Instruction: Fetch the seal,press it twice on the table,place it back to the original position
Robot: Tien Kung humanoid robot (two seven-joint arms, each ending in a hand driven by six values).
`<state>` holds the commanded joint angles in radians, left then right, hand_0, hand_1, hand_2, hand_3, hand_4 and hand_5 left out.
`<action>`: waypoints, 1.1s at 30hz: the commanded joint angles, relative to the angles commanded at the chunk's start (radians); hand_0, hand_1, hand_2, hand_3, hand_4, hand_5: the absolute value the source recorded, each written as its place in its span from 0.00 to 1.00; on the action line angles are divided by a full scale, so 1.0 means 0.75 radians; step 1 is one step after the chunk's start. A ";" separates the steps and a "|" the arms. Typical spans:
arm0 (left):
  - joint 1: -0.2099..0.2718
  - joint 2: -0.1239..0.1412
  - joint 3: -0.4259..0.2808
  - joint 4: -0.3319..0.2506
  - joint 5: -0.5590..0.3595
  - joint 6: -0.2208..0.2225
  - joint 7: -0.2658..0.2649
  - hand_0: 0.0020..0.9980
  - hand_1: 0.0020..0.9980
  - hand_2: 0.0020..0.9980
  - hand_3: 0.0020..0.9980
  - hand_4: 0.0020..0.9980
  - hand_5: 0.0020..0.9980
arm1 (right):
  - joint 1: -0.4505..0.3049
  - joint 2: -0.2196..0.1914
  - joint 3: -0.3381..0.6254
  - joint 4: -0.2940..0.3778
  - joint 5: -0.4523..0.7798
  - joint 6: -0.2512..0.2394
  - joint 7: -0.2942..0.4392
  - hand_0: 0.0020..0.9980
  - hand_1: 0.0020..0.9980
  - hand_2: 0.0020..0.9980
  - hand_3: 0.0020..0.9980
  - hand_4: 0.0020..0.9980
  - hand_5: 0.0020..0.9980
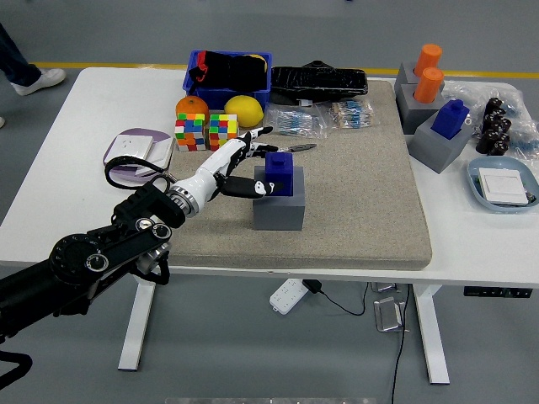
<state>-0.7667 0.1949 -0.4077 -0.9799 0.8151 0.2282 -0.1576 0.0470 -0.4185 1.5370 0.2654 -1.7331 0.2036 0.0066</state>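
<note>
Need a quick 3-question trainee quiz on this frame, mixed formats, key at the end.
1. True or false: the left hand has already lifted the blue seal off its grey base.
2. Multiple choice: what lies just beyond the blue seal on the mat? A) a pen B) a spoon C) a key
3. Fill in: the two puzzle cubes sit in front of an orange and a ____.

Key:
1. False. The seal sits in the base; the fingers are spread at its left side, not closed on it.
2. A
3. lemon
</note>
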 joint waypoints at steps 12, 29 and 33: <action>0.006 -0.018 0.014 0.020 -0.005 0.003 -0.001 0.97 0.82 0.79 0.98 0.80 0.00 | -0.005 0.002 0.008 0.001 -0.004 0.000 0.001 0.79 0.70 0.68 0.64 0.77 0.52; 0.006 -0.041 0.041 0.054 -0.021 0.037 -0.033 0.92 0.61 0.50 0.97 0.63 0.00 | -0.007 0.002 0.004 0.000 -0.004 -0.001 0.003 0.79 0.70 0.68 0.64 0.77 0.52; 0.004 -0.049 0.048 0.066 -0.032 0.056 -0.059 0.92 0.61 0.50 0.97 0.63 0.00 | -0.007 0.002 0.004 0.000 -0.003 -0.001 0.003 0.79 0.70 0.68 0.64 0.77 0.52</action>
<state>-0.7637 0.1584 -0.3716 -0.9303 0.7914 0.2698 -0.2019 0.0418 -0.4173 1.5398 0.2654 -1.7354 0.2027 0.0092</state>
